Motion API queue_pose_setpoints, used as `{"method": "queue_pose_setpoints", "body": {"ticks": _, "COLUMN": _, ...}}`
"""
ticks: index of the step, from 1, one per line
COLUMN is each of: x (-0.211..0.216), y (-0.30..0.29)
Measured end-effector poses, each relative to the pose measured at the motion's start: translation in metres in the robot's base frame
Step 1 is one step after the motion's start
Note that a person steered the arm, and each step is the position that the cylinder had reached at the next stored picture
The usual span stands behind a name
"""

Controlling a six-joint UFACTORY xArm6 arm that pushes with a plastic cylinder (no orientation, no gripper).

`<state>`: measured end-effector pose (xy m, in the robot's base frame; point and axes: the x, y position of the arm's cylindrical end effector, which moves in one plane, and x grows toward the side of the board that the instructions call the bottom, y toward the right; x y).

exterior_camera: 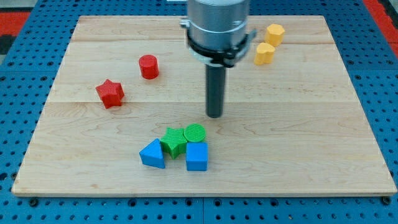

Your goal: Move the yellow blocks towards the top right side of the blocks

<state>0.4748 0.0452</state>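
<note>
While the 2 yellow blocks sit together at the far right of the wooden board (348,124), they are already well apart from every other block. One yellow block (275,33), of a roughly hexagonal shape, lies farthest back; the second yellow block (264,53) sits just near and left of it, so close that I cannot tell whether they touch.

My tip (214,116) stands on bare wood near the board's middle, well to the near left of both yellow pieces and touching no block. It is a plain rod that grasps nothing, hanging below the grey arm housing (217,25) at the far edge of the view.

Just near of my tip lies a cluster of 4 blocks. A green cylinder (194,132) is closest to the tip, with a green star (173,142) pressed against its left side. A blue cube (196,157) sits touching the near side of the cylinder, and a blue triangle (153,154) lies at the cluster's left end against the star.

On the left half of the board, a red cylinder (148,66) stands toward the far side, with a red star (110,93) nearer and further left, apart from it.
</note>
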Motion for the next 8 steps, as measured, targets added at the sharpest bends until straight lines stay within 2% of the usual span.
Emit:
{"method": "queue_pose_setpoints", "body": {"ticks": 1, "x": 0.008, "y": 0.101}}
{"method": "queue_pose_setpoints", "body": {"ticks": 2, "x": -0.025, "y": 0.185}}
{"method": "queue_pose_setpoints", "body": {"ticks": 3, "x": -0.062, "y": 0.238}}
{"method": "queue_pose_setpoints", "body": {"ticks": 4, "x": -0.106, "y": 0.22}}
{"method": "queue_pose_setpoints", "body": {"ticks": 5, "x": -0.1, "y": 0.107}}
{"method": "queue_pose_setpoints", "body": {"ticks": 6, "x": -0.135, "y": 0.065}}
{"method": "queue_pose_setpoints", "body": {"ticks": 7, "x": -0.161, "y": 0.1}}
{"method": "queue_pose_setpoints", "body": {"ticks": 8, "x": -0.212, "y": 0.13}}
